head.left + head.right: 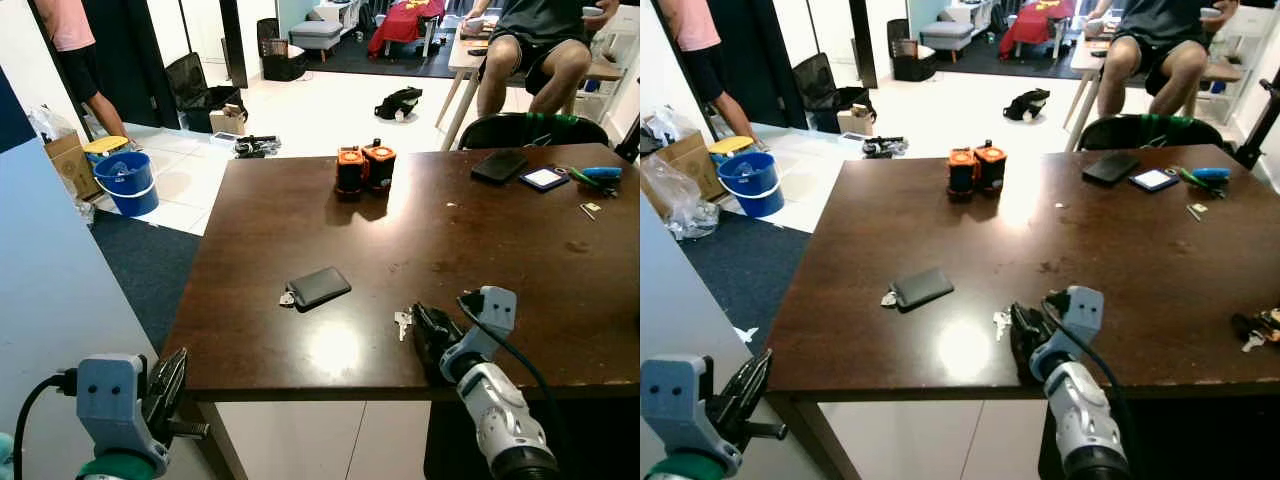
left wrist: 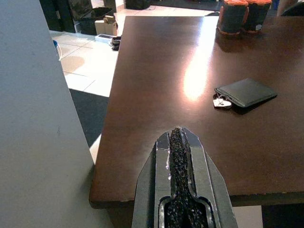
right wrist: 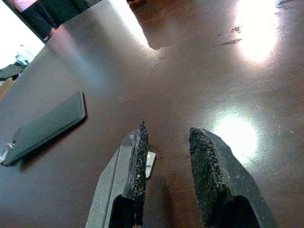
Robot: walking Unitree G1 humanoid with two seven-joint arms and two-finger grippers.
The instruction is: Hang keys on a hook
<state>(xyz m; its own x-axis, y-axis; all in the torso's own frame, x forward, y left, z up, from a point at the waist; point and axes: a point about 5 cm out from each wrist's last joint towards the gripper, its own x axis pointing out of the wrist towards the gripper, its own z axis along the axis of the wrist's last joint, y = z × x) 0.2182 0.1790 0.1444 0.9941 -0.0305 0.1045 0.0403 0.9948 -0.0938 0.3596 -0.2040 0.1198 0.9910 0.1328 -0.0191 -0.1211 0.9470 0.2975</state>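
left end effector (image 1: 170,385): low at side, fingers pressed together | right end effector (image 1: 428,335): extended forward, fingers parted

Lighting was decent, bright daylight-ish from the back room, and the pale floor tiles (image 1: 300,110) were nearly washed out. The dark table (image 1: 480,250) threw big glare patches near its front edge and by the orange-topped containers (image 1: 364,168). Head views were sharp, with no motion blur. In the right wrist view the fingers (image 3: 209,175) looked soft up close, with blown-out hotspots on the wood.
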